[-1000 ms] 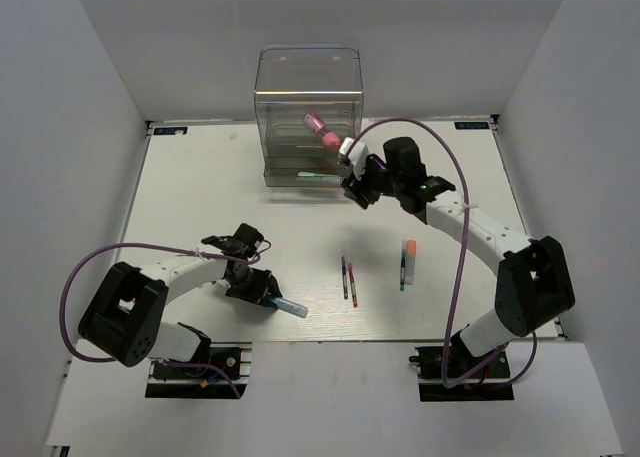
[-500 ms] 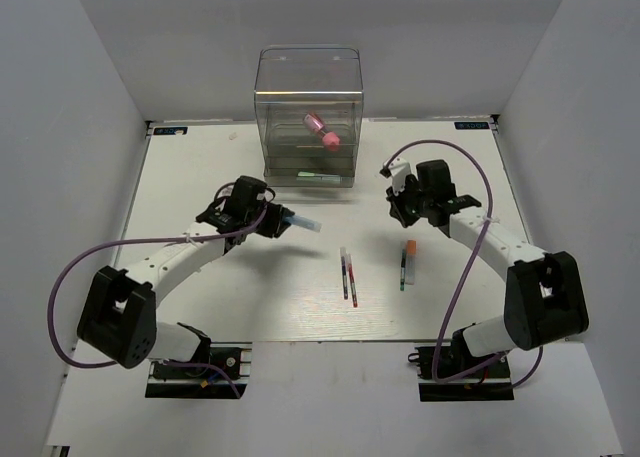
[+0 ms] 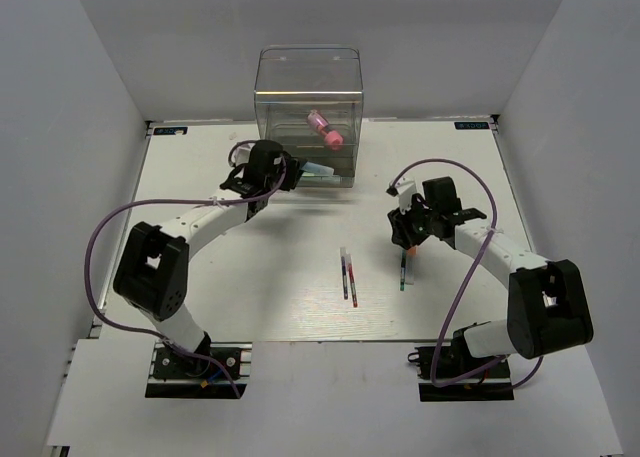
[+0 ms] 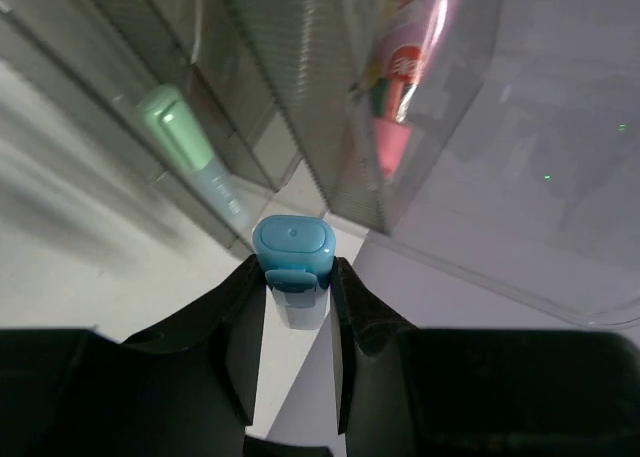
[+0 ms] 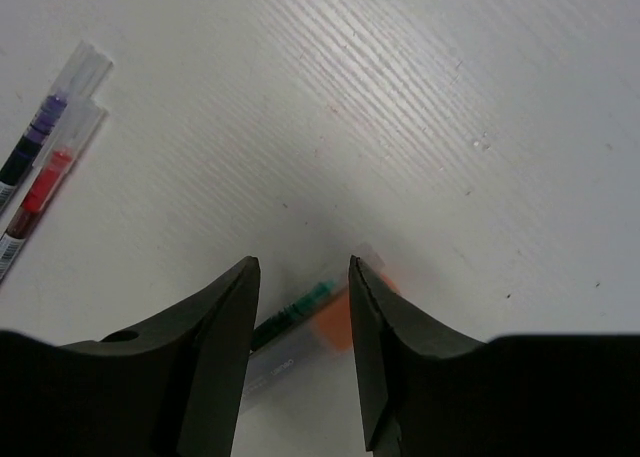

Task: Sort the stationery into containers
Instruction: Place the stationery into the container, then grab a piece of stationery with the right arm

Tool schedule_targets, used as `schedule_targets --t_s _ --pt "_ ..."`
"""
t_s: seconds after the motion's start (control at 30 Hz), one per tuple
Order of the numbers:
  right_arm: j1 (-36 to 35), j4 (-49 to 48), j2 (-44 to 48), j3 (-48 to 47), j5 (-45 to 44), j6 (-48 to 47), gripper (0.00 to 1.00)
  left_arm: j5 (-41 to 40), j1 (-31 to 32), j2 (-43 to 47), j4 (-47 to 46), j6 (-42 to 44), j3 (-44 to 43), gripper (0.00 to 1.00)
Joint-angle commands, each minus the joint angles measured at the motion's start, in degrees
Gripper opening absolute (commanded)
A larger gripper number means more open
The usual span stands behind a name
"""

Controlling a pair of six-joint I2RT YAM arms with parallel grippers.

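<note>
Pink cylinder point(image 3: 325, 129) and green marker point(image 4: 185, 137) are in the organiser point(image 3: 308, 77) at the table's point(image 3: 200, 277) far edge. Left pincer point(image 4: 297, 273) holds the blue stick point(image 4: 293, 239) there. Right pincer point(image 5: 303, 277) gapes over the orange-capped marker point(image 5: 338, 322). The purple pen point(image 5: 45, 127) and red pen point(image 5: 55, 172) lie unsorted.

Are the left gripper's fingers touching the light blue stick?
Touching. The left wrist view shows both fingers pressed against the light blue stick.

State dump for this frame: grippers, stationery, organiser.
organiser: upright, far side of table
left gripper: shut on light blue stick, at organiser front
right gripper: open, over orange-capped marker
pink cylinder: inside organiser's upper compartment, tilted
pale green marker: inside organiser's lower part
purple pen: lying on table
red pen: lying beside purple pen
green pen: lying beside orange-capped marker
</note>
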State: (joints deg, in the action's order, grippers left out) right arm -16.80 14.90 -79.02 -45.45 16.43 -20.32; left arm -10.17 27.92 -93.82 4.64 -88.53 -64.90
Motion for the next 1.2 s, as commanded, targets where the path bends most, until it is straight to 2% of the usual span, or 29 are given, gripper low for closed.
schedule_targets --t_s 0.0,0.17,0.3,0.43,0.47,0.5,0.67,0.7,0.73,0.93,1.17 --pt "0.45 0.49 2.03 1.15 1.86 0.54 0.48 -3.18 -0.5 -1.1 -3.5 1.34 -3.83 0.11" --pt "0.89 0.31 1.86 1.42 2.03 0.54 0.48 -6.96 -0.5 -4.52 -4.64 1.34 -5.75 0.09" --pt "1.07 1.36 1.59 1.16 3.44 0.36 0.58 -8.19 -0.5 -6.73 -4.12 1.34 -6.9 0.09" --pt "1.42 2.94 1.07 0.8 3.35 1.5 0.64 -8.19 -0.5 -9.35 -3.41 0.82 -8.83 0.15" --pt "1.59 3.47 0.98 0.11 3.44 1.59 0.66 -8.19 -0.5 -9.36 -2.02 0.82 -10.14 0.18" --pt "1.24 4.52 0.89 0.01 3.44 1.51 0.66 -8.19 -0.5 -10.23 -2.01 0.82 -10.68 0.27" --pt "1.77 7.51 0.89 -0.78 2.91 2.56 0.66 -8.19 -0.5 -10.77 -2.01 0.82 -11.82 0.49" --pt "1.68 7.78 0.8 -0.87 3.0 2.65 0.66 -8.19 -0.5 -10.77 -2.01 0.82 -11.82 0.58" --pt "1.59 8.82 0.89 -0.95 3.09 3.0 0.67 -8.19 -0.5 -10.77 -2.01 0.82 -11.82 0.62" --pt "1.68 10.85 2.03 -2.09 2.91 3.96 0.67 -8.19 -0.5 -10.24 -1.48 0.82 -11.22 0.75" --pt "1.77 13.93 2.39 -3.59 0.54 5.55 0.67 -3.9 -0.5 -6.29 -1.48 0.82 -10.68 0.76"
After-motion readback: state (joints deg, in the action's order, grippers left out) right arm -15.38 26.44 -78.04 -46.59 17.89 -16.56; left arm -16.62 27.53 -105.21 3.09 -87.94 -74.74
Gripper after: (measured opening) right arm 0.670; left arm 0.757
